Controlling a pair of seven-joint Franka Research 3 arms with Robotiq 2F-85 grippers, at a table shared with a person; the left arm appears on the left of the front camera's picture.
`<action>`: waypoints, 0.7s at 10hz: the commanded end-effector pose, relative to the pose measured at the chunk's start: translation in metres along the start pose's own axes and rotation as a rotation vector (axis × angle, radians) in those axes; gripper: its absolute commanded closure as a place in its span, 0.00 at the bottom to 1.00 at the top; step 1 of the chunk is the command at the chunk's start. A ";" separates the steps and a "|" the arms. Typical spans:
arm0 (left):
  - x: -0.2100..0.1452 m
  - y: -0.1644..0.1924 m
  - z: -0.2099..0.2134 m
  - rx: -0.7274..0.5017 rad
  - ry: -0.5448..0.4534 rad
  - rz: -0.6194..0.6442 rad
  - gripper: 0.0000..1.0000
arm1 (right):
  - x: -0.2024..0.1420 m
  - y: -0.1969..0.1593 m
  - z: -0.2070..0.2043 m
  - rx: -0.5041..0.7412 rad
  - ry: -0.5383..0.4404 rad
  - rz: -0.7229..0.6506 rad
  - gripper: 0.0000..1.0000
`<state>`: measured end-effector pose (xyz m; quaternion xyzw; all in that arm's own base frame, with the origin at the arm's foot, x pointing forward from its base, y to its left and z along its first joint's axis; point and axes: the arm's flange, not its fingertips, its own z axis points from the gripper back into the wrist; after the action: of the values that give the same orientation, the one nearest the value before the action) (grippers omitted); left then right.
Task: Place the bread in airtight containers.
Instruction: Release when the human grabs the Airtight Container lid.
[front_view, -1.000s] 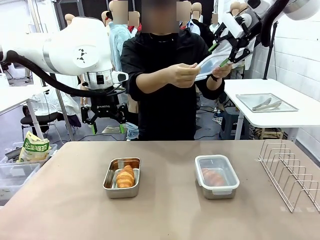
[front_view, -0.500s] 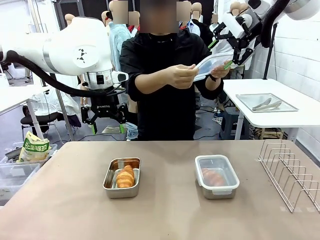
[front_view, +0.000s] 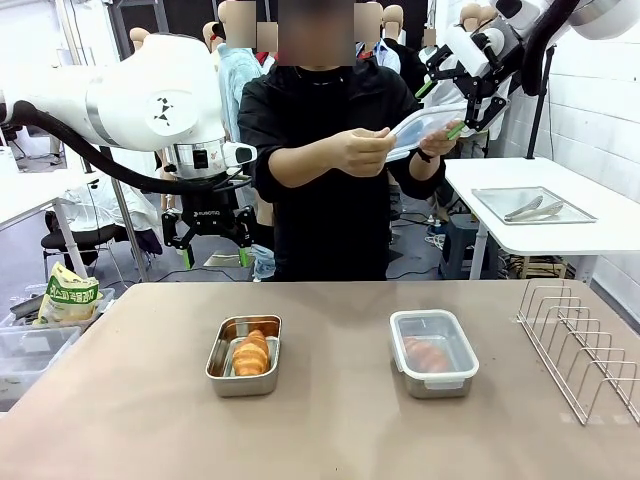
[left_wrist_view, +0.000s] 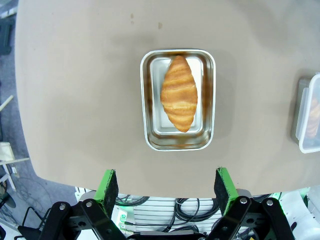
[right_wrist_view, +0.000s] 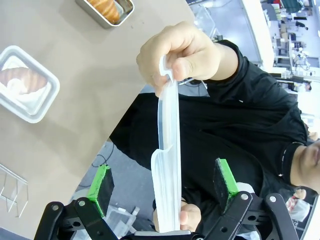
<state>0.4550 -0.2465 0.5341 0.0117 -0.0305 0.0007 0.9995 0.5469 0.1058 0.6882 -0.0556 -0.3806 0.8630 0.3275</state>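
One croissant (front_view: 251, 352) lies in an uncovered steel pan (front_view: 218, 362) left of centre on the table. The other croissant (front_view: 428, 353) sits in a second pan (front_view: 437, 384) under a clear lid. The person holds another clear lid (front_view: 420, 129) in both hands at chest height. My right gripper (front_view: 441, 108) stands open around that lid (right_wrist_view: 168, 165), pads (right_wrist_view: 101, 189) clear of it. My left gripper (front_view: 215, 257) hangs open above the table's far edge, looking down on the croissant (left_wrist_view: 179, 93) in its pan (left_wrist_view: 148, 105).
A wire rack (front_view: 585, 350) stands at the table's right edge. Clear plastic boxes and a bag (front_view: 66, 296) sit at the left. A white side table with a metal tray and tongs (front_view: 533, 206) is behind on the right.
My right gripper's jaws have spread apart from the clear lid, which stays in the person's hands. The left arm and both pans have not moved.
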 end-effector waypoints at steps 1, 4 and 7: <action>0.000 0.002 0.002 0.015 -0.011 -0.003 0.00 | 0.000 0.000 0.000 -0.001 0.001 -0.002 0.00; 0.000 0.002 0.002 0.015 -0.011 -0.003 0.00 | 0.000 0.000 0.000 -0.001 0.001 -0.002 0.00; 0.000 0.002 0.002 0.015 -0.011 -0.003 0.00 | 0.000 0.000 0.000 -0.001 0.001 -0.002 0.00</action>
<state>0.4550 -0.2465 0.5341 0.0117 -0.0305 0.0007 0.9995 0.5469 0.1058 0.6882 -0.0556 -0.3806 0.8630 0.3275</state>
